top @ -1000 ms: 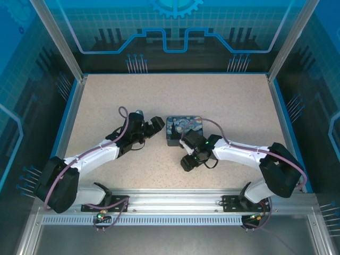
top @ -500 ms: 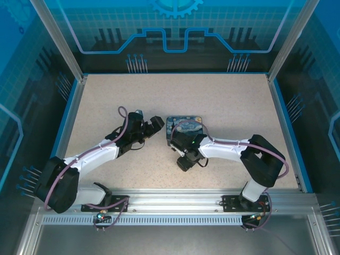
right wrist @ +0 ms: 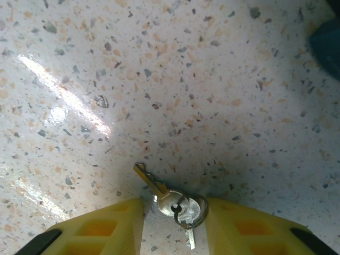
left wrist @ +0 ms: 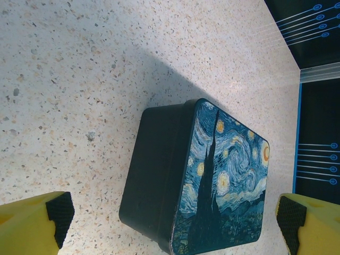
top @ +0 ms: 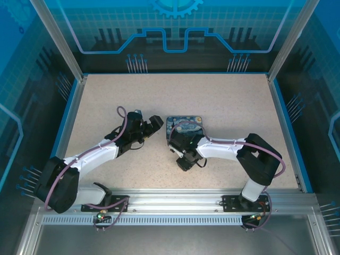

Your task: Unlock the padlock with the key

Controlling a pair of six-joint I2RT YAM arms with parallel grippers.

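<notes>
Speckled table (top: pixel 106 106) first, then the painted box (left wrist: pixel 223 175) mid-table. The left gripper (left wrist: pixel 175 223) is aimed at the box, spread wide & holding nothing. The right gripper (right wrist: pixel 174 210) is low, just beside the box, w/ jaws partway in on either side of the key (right wrist: pixel 169 201) but not pinching (a gap shows on one side). The key lies flat on its ring (right wrist: pixel 197 210). We judge it light, stiff & slick, so we'd pinch the head and leave the blade free. Padlock: we can't make it out.

Robot lab cell, aluminium frame (top: pixel 175 197), blue circuit-print walls (top: pixel 212 26)
</notes>
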